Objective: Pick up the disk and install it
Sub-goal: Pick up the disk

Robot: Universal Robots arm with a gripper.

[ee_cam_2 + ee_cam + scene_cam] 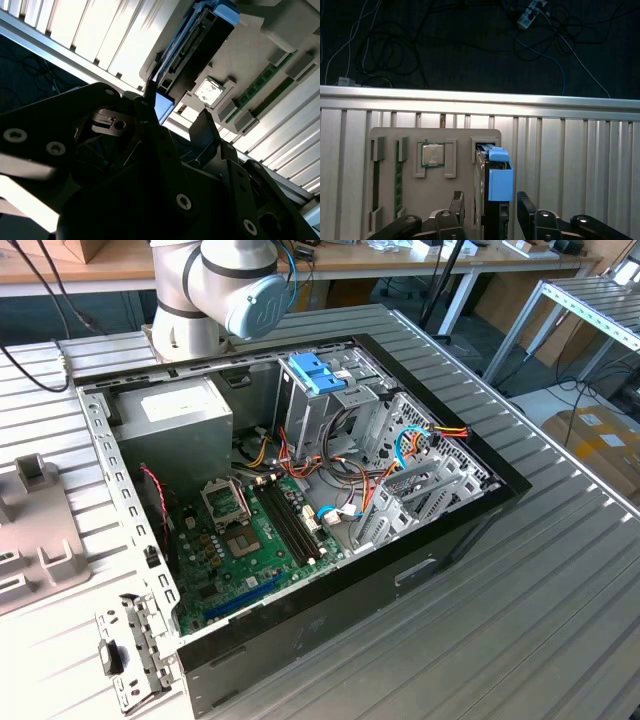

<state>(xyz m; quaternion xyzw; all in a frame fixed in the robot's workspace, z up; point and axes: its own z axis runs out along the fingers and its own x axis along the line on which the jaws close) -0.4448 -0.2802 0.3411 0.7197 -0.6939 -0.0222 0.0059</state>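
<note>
Ribbed table point(570, 150) w/ grey tray point(460, 142) — claw point(491, 199) open astride upright disk point(500, 182), base cut off.

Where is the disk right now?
In both wrist views the disk stands on edge in the grey tray, beside the processor chip, straddled by the open pincer.

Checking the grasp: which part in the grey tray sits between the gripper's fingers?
The disk, standing on edge and blue-framed; the CPU and memory sticks sit off to one side.
</note>
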